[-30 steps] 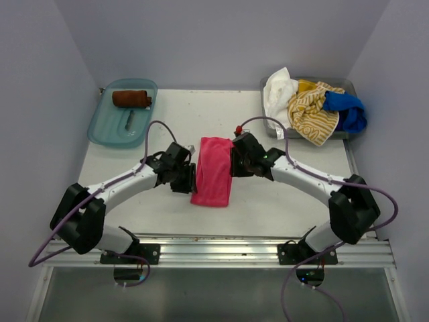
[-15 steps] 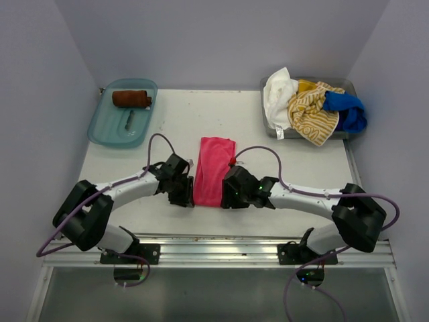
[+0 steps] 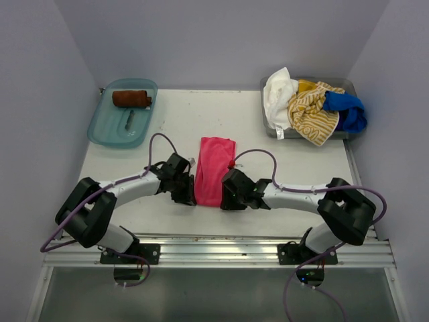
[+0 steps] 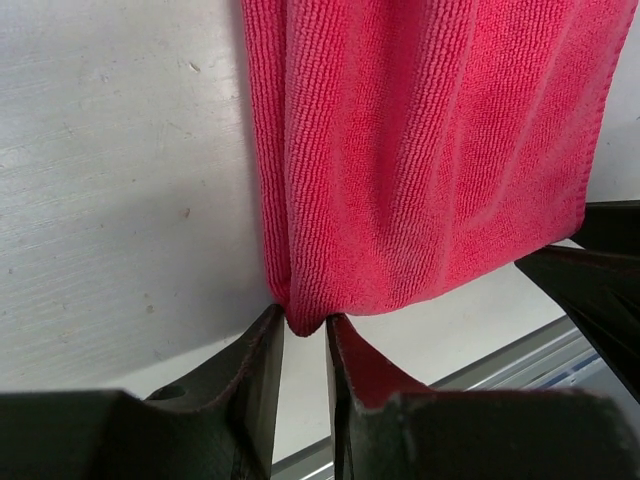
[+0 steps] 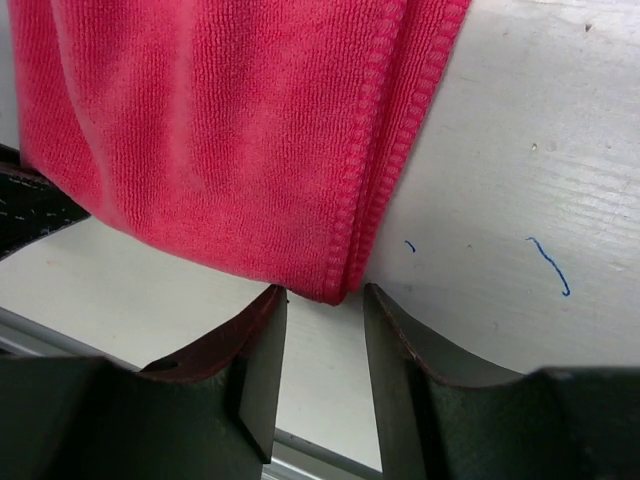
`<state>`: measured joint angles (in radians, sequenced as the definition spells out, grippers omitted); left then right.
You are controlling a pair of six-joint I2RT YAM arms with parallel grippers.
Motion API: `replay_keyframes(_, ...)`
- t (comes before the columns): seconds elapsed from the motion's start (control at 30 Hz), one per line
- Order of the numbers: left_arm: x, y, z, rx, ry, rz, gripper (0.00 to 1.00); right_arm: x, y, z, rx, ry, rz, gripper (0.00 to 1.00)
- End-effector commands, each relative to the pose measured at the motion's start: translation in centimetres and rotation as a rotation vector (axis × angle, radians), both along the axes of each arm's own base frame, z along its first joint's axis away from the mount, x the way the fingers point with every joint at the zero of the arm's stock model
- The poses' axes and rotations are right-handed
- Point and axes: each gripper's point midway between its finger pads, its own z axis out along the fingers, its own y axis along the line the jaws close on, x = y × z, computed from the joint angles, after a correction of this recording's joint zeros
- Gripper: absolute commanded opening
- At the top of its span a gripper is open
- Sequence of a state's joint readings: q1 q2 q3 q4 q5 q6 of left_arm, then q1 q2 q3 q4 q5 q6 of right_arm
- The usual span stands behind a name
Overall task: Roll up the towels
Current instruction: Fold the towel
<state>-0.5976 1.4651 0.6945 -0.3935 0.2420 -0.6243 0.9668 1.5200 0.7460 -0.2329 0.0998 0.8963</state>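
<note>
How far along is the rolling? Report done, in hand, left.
Done: rust-brown towel rolled in teal tray. In hand: pink towel flat; left gripper closing on one near corner, right gripper open at the other. Left: white towel, striped towel, blue towel heaped in bin.

Hot pink towel (image 3: 214,169) lies folded flat centrally; rust-brown towel (image 3: 131,98) is rolled far-left; remaining towels (image 3: 312,107) heaped far-right.

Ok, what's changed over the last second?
Both arms pulled back toward their bases: the left gripper and right gripper went from the pink towel's long sides to its near corners; no firm grip shows. The towel lies about where it was. The rolled brown towel in the teal tray and the towel pile are unchanged.
</note>
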Motion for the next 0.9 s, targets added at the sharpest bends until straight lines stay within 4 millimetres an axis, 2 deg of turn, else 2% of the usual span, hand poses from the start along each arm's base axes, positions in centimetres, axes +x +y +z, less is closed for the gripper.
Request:
replay_keyframes(0.0, 0.9, 0.3, -0.6, 0.028, -0.026, 0.02, 0.26, 1.0, -0.2, -0.3, -0.006, -0.037, -0.048, 0.4)
replay_keyframes(0.03, 0.9, 0.3, -0.7, 0.028, -0.024, 0.02, 0.24, 1.0, -0.2, -0.4, -0.008, -0.037, -0.05, 0.38)
replay_keyframes(0.1, 1.0, 0.2, -0.7, 0.027, -0.024, 0.023, 0.12, 0.9, -0.2, -0.5, -0.009, -0.037, -0.053, 0.28)
replay_keyframes(0.2, 1.1, 0.2, -0.6, 0.033, -0.025, 0.03, 0.0, 1.3, -0.6, -0.3, -0.018, -0.055, -0.073, 0.13)
replay_keyframes(0.33, 1.5, 0.2, 0.2, 0.032, -0.042, 0.039, 0.0, 1.8, -0.8, 0.8, -0.016, -0.088, -0.089, 0.0)
replay_keyframes(0.6, 2.8, -0.3, 3.5, 0.005, -0.096, 0.055, 0.0, 3.1, -1.3, 3.7, -0.026, -0.163, -0.113, 0.0)
replay_keyframes(0.73, 4.1, -0.8, 5.3, -0.009, -0.122, 0.072, 0.0, 4.1, -1.7, 4.8, -0.069, -0.206, -0.118, 0.0)
replay_keyframes(0.83, 5.3, -1.0, 6.0, -0.012, -0.129, 0.088, 0.0, 5.2, -1.6, 5.4, -0.104, -0.23, -0.116, 0.0)
replay_keyframes(0.87, 5.6, -1.0, 5.7, -0.005, -0.117, 0.09, 0.0, 5.6, -1.3, 6.0, -0.103, -0.241, -0.117, 0.0)
